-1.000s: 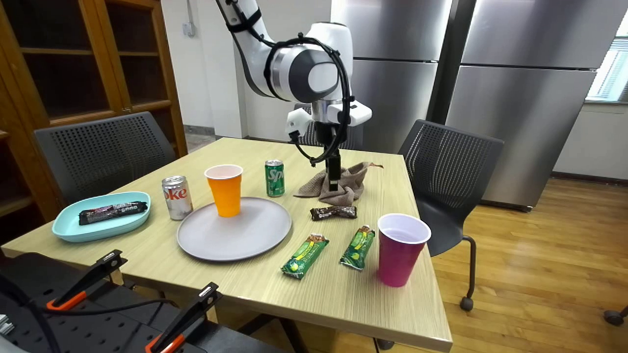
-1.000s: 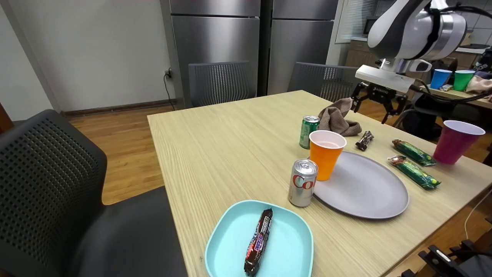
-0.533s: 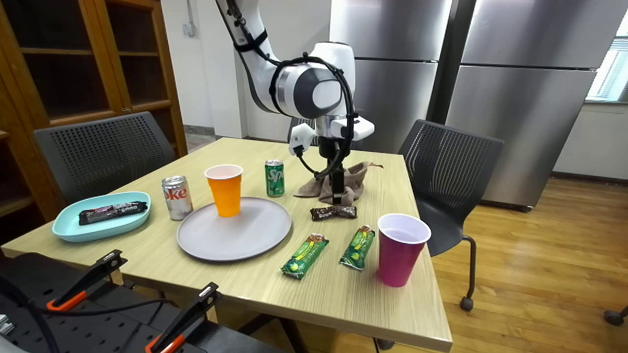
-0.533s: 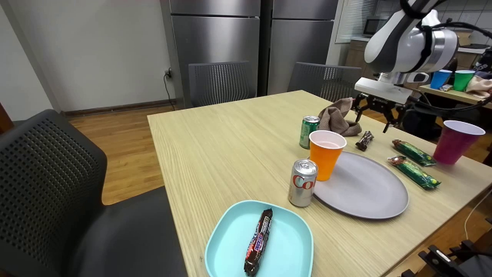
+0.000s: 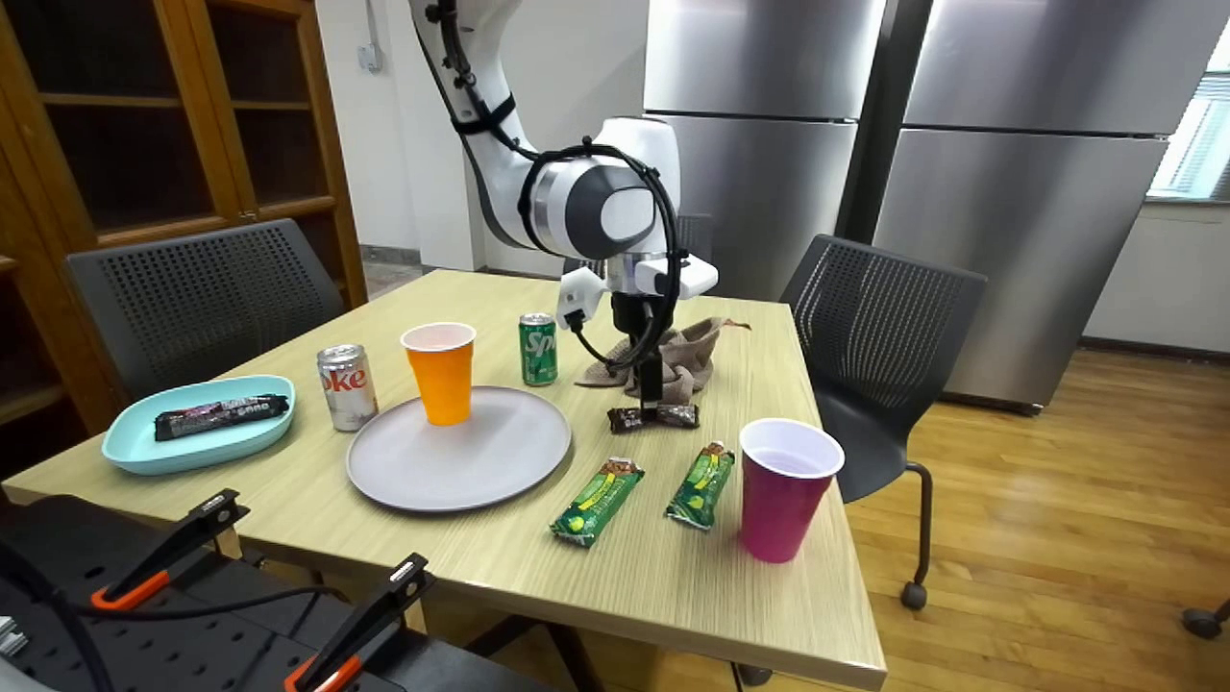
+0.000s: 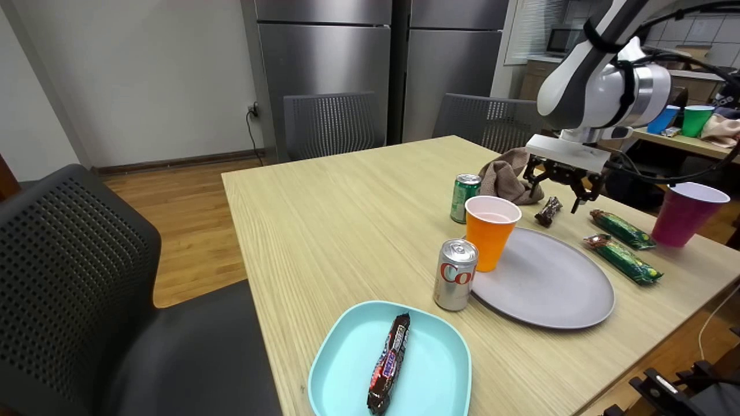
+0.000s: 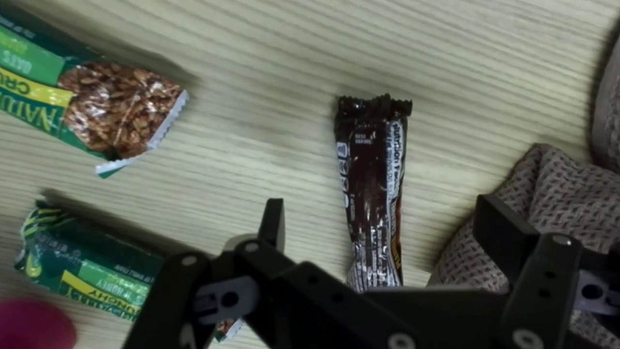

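Observation:
My gripper (image 7: 380, 202) is open and empty, low over the table. A brown-wrapped bar (image 7: 370, 169) lies between and below its fingers in the wrist view; it also shows in both exterior views (image 5: 680, 416) (image 6: 547, 214). The gripper shows from the side in an exterior view (image 6: 553, 202). A crumpled brown cloth (image 7: 562, 194) lies beside the bar, and one finger (image 7: 503, 237) overlaps it; I cannot tell whether they touch. Two green granola bars (image 5: 598, 502) (image 5: 701, 485) lie on the other side, near a magenta cup (image 5: 783, 514).
A Sprite can (image 5: 538, 351), a grey plate (image 5: 509, 466) bearing an orange cup (image 5: 442, 384), and a Diet Coke can (image 5: 347, 389) stand close by. A turquoise tray (image 5: 202, 457) holds a dark bar (image 6: 388, 364). Chairs (image 5: 879, 336) stand around the table.
The arm and gripper have come down toward the brown-wrapped bar, shifting slightly left in both exterior views in the last half second. The gripper stays open. The objects on the table have not moved.

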Controlling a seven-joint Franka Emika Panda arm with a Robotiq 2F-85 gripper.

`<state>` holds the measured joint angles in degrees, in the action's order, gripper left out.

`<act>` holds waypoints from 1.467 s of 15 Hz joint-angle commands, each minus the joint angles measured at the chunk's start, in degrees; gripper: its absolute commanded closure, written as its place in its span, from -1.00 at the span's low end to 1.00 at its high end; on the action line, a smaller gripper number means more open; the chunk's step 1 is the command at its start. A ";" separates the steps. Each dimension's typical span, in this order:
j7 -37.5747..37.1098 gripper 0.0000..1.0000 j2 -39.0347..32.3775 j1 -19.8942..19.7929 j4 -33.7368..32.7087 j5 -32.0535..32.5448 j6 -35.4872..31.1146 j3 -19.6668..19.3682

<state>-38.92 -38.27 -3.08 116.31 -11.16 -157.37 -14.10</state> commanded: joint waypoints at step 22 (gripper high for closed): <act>-1.26 0.99 -4.04 1.80 -3.84 -0.21 -0.05 -3.16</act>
<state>-39.09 -42.10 -1.98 113.39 -11.17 -157.69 -16.64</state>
